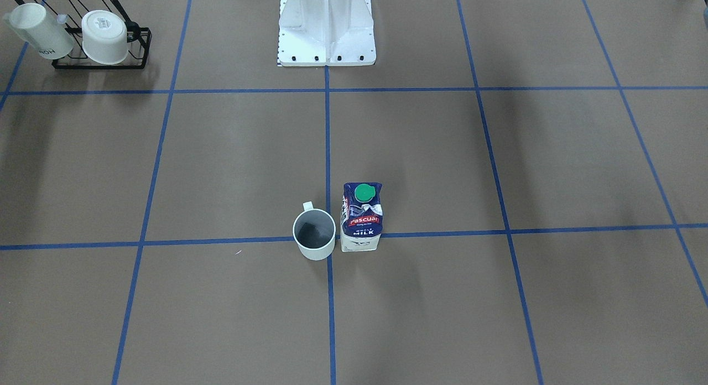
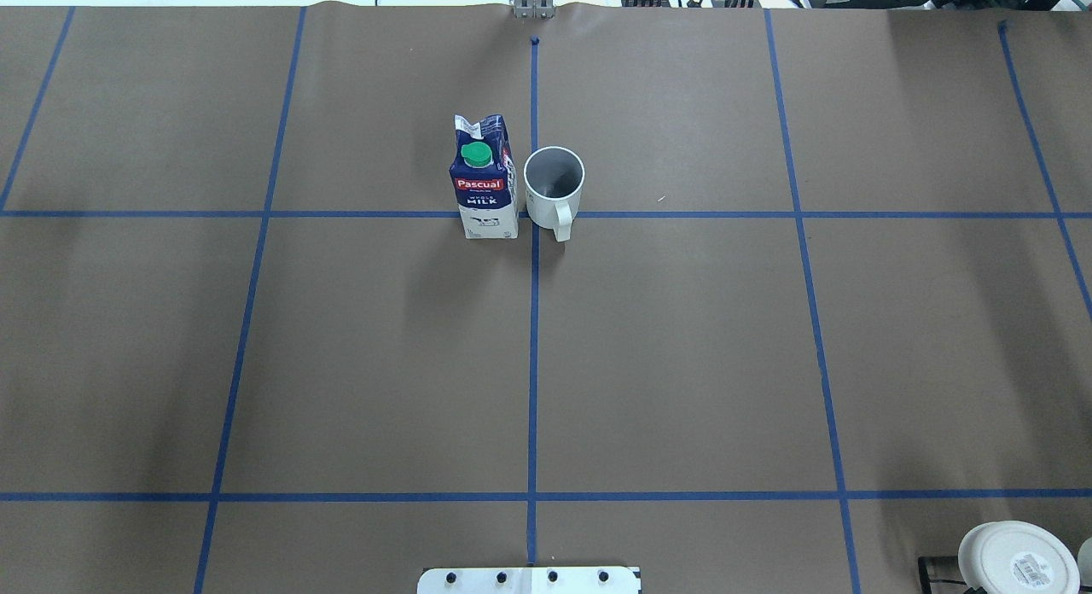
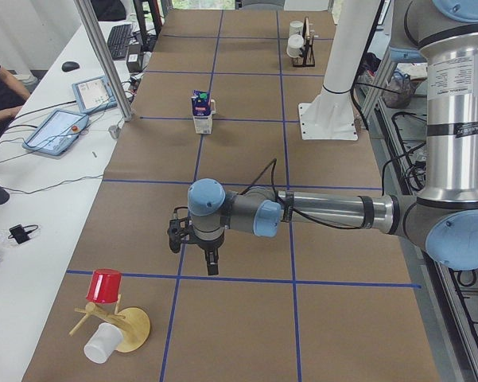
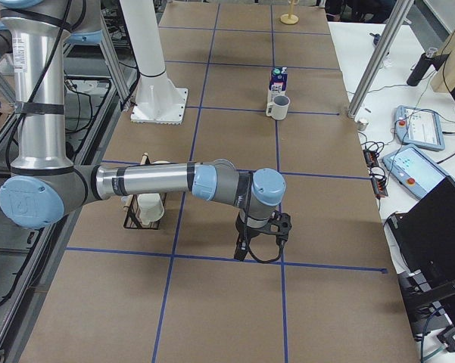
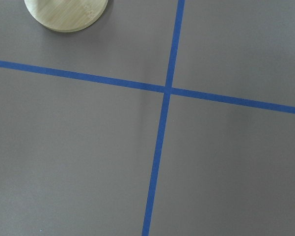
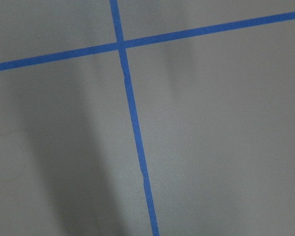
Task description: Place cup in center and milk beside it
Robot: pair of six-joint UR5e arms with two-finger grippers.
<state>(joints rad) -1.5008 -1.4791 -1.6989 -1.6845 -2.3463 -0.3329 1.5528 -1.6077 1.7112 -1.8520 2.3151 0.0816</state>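
The cup [image 1: 314,235] is a small white mug with a dark grey inside, standing upright on the blue tape crossing at the table's middle; it also shows in the overhead view [image 2: 554,184]. The milk [image 1: 361,216] stands upright right beside it, navy and white with a green cap; it also shows in the overhead view [image 2: 484,180]. They stand close together. The left gripper [image 3: 211,267] shows only in the exterior left view, far from both, pointing down over the table; it is open. The right gripper [image 4: 246,253] shows only in the exterior right view; it is open.
A black wire rack [image 1: 138,53] with two white cups stands at the table's corner on the robot's right. A wooden stand [image 3: 131,330] with a red cup [image 3: 105,285] and a white cup [image 3: 102,344] lies on the robot's left. The robot's white base [image 1: 326,31] is mid-edge.
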